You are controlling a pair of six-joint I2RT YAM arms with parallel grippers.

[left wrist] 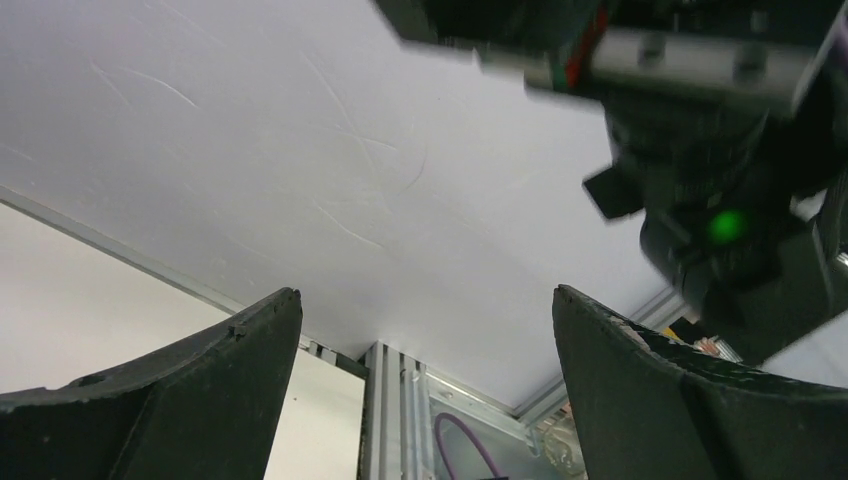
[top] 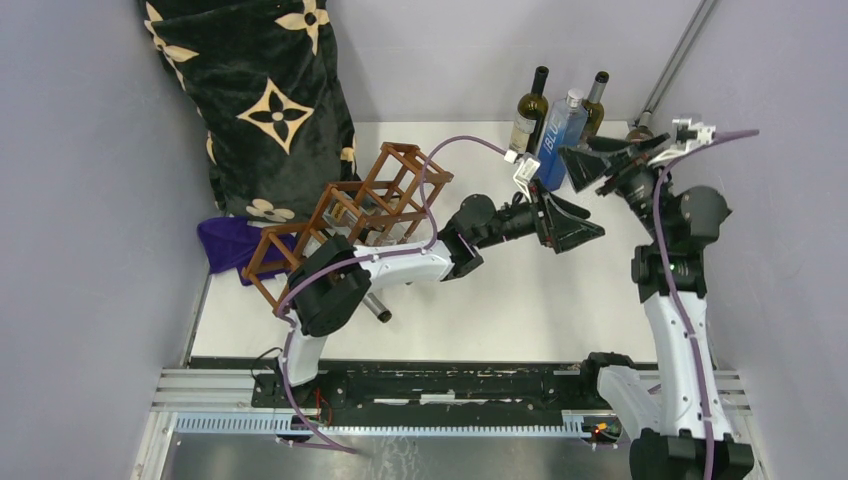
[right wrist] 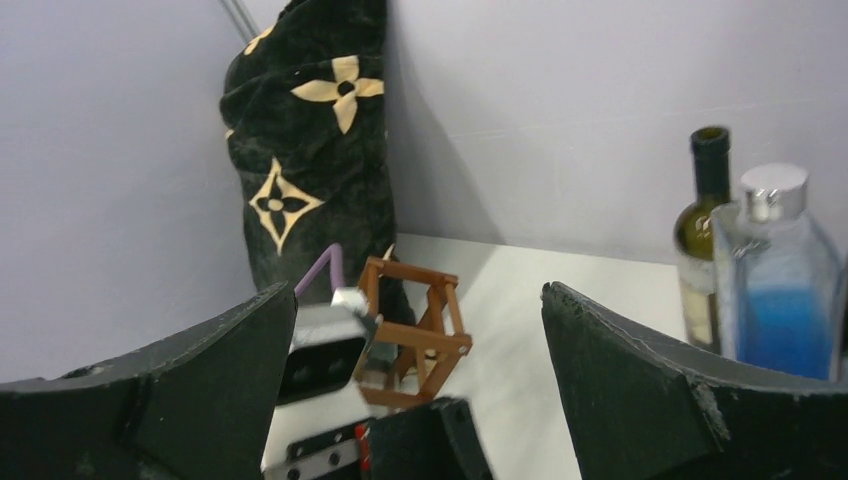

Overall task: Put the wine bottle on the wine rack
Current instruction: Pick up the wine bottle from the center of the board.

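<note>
The reddish-brown wine rack [top: 350, 215] lies slantwise at the table's left, partly hidden by my left arm; the right wrist view shows its end cell [right wrist: 415, 335]. A dark green wine bottle [top: 530, 112] [right wrist: 705, 240] stands upright at the back, and a second wine bottle [top: 596, 105] stands behind a blue bottle. My left gripper [top: 590, 232] [left wrist: 425, 300] hangs open and empty in mid-table, facing the right arm. Close in front of the bottles, my right gripper [top: 572, 165] [right wrist: 420, 290] is open, empty and faces left.
A clear bottle with blue liquid [top: 560, 140] [right wrist: 775, 290] stands between the two wine bottles. A black patterned cushion [top: 260, 100] leans in the back left corner over a purple cloth [top: 230, 245]. A dark cylindrical end [top: 380, 310] pokes out under my left arm.
</note>
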